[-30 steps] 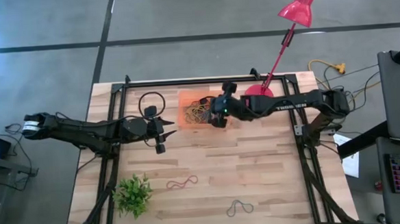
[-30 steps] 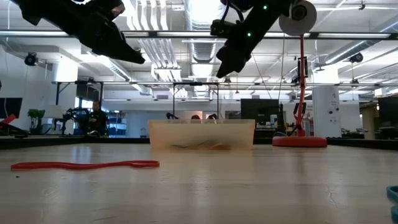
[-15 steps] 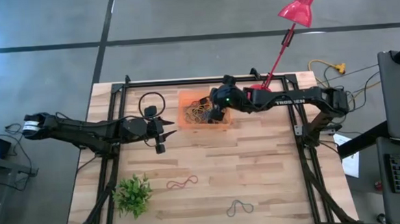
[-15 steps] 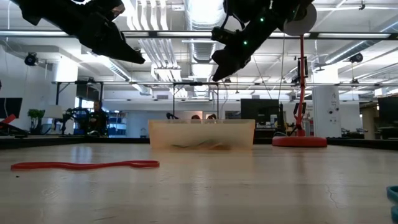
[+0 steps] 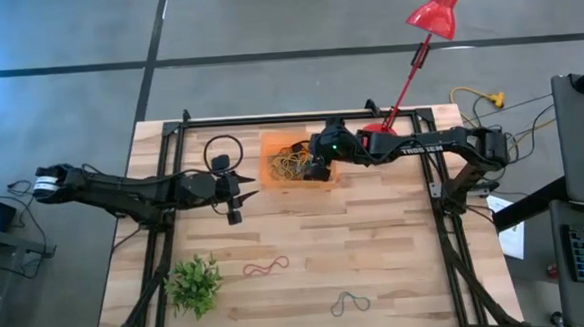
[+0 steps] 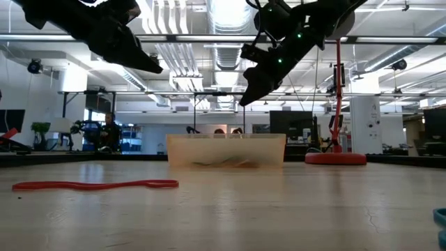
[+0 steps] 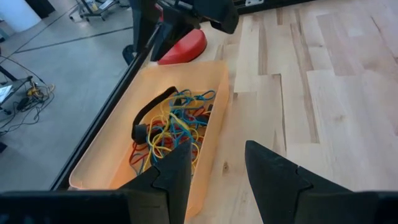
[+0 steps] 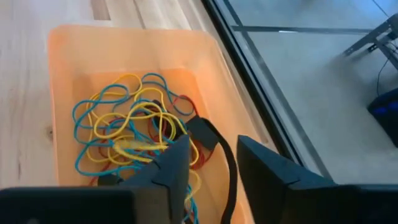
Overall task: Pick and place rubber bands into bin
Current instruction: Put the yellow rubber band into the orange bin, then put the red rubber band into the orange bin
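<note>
The bin [image 5: 290, 162], a shallow orange tray, stands at the table's far middle. It holds a tangle of blue, yellow, red and black rubber bands [image 8: 134, 140]. My right gripper [image 8: 212, 146] hangs open above the bin's right part [image 5: 315, 170], with nothing between its fingers. My left gripper [image 5: 236, 201] hovers open to the left of the bin, well above the table [image 6: 150, 64]. A red rubber band [image 5: 265, 267] and a teal one [image 5: 349, 302] lie flat on the wood nearer the front edge.
A small green plant [image 5: 193, 284] sits near the front left corner. A red lamp's round base [image 5: 375, 131] stands just right of the bin, its arm slanting up to the shade [image 5: 437, 6]. A black cable loop on my left arm hangs left of the bin. Dark frame rails run along the table's sides.
My right arm has swung toward the table's far edge, and its gripper has sunk a little over the bin and tipped more downward.
</note>
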Controlling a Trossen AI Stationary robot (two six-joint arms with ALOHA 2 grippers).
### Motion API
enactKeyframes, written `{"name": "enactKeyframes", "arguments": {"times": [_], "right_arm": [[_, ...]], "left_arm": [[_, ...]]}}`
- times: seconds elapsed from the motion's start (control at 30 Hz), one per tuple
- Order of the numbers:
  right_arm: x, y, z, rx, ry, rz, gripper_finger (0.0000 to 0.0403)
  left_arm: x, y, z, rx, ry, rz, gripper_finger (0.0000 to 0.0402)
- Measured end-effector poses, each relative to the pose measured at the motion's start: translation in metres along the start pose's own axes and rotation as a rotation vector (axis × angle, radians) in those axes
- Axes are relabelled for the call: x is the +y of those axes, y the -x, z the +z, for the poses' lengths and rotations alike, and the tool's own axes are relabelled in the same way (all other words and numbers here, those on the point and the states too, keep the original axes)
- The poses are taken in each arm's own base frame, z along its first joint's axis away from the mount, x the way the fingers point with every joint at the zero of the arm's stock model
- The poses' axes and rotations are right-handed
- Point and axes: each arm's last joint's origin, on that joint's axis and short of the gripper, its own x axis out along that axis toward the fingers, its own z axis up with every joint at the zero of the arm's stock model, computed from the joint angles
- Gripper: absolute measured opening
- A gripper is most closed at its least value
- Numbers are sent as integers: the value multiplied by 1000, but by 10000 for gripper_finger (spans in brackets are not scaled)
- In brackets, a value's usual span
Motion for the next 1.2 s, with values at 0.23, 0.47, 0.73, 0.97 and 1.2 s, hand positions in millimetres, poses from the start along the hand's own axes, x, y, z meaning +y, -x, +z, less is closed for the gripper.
{"name": "enactKeyframes", "arguments": {"times": [0.23, 0.47, 0.73, 0.97, 1.2], "right_arm": [[1, 0, 0, 1, 0, 33, 173], [17, 4, -7, 32, 17, 434, 183], [64, 25, -14, 120, 89, 676, 171], [113, 51, -19, 171, 122, 780, 162], [152, 78, -26, 203, 136, 823, 151]], "left_arm": [[-3, -8, -3, 30, -13, -3, 135], [-9, -19, -10, 82, -80, -31, 135], [-17, -36, -11, 60, -140, -81, 135], [-26, -48, -11, 30, -196, -202, 135], [-42, -59, -8, 3, -163, -575, 135]]}}
